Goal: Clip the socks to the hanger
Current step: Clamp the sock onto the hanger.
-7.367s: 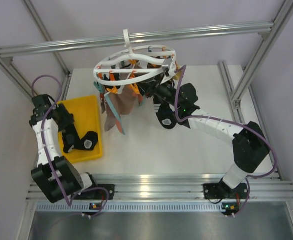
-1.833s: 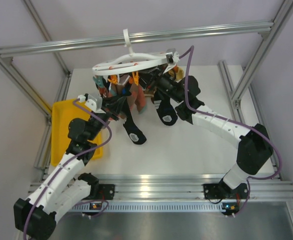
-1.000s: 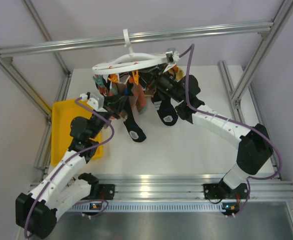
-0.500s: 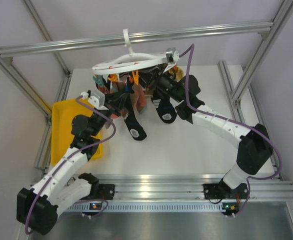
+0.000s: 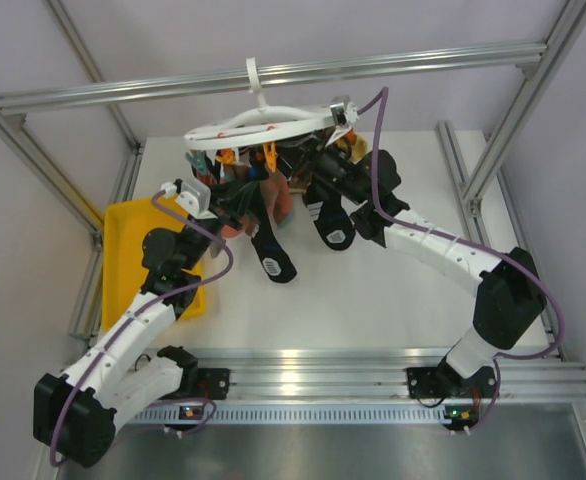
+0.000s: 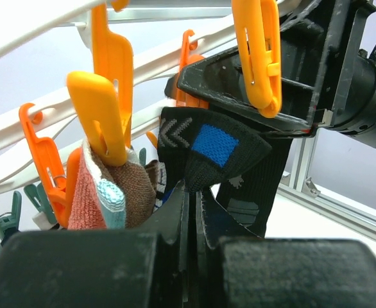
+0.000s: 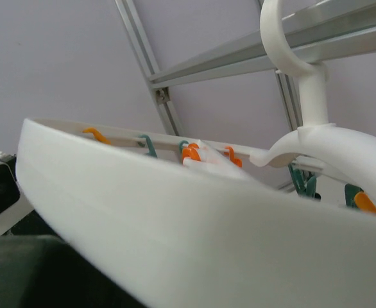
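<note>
Forearm (image 5: 133, 322) raised, left pincer (image 6: 191, 196) pinching dark sock (image 6: 213, 146)

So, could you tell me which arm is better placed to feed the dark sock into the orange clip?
Left. The left gripper pinches the dark sock just below the orange clip; the right gripper is up at the hanger.

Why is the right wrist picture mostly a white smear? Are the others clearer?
Right wrist: the hanger ring is so near the lens it blurs; its hook is sharper. Left wrist: black sock and orange clip crisp, left gripper blurred. Top view: sharp, glare on the front rail.
</note>
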Tool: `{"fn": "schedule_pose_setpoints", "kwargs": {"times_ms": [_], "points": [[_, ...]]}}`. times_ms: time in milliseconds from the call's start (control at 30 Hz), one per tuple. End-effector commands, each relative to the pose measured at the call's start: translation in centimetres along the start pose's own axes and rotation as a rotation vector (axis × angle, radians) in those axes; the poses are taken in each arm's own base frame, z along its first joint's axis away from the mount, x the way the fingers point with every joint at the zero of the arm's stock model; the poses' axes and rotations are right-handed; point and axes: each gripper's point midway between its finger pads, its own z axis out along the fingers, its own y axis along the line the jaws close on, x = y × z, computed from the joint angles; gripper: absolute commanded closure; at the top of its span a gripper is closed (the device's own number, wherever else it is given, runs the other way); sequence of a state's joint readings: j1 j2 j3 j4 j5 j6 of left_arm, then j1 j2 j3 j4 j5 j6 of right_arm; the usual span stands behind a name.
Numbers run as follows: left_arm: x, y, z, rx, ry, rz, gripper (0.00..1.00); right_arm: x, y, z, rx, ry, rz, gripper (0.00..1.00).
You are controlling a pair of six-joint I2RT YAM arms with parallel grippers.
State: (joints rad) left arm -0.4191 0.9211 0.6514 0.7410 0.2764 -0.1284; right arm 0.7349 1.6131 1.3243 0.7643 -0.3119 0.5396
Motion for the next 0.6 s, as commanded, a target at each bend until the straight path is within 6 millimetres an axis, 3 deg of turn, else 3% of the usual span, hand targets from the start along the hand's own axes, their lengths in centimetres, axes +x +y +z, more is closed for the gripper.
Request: {"fn": "schedule_pose_setpoints", "kwargs": {"times_ms": [0, 167, 567], "points": [[-4.3, -0.7, 0.9, 0.036, -0.131, 0.052, 1.00, -0.4, -3.6, 0.3, 0.118, -0.013, 0.009, 0.66], [-3.7, -0.5, 1.0, 0.030, -0.114, 0.043, 1.00, -0.5, -3.2, 0.3, 0.094, -0.014, 0.010, 0.52], [-2.2, -0.3, 1.2, 0.024, -0.058, 0.033, 1.00, -0.1, -2.8, -0.2, 0.080, -0.001, 0.004, 0.36]]}}
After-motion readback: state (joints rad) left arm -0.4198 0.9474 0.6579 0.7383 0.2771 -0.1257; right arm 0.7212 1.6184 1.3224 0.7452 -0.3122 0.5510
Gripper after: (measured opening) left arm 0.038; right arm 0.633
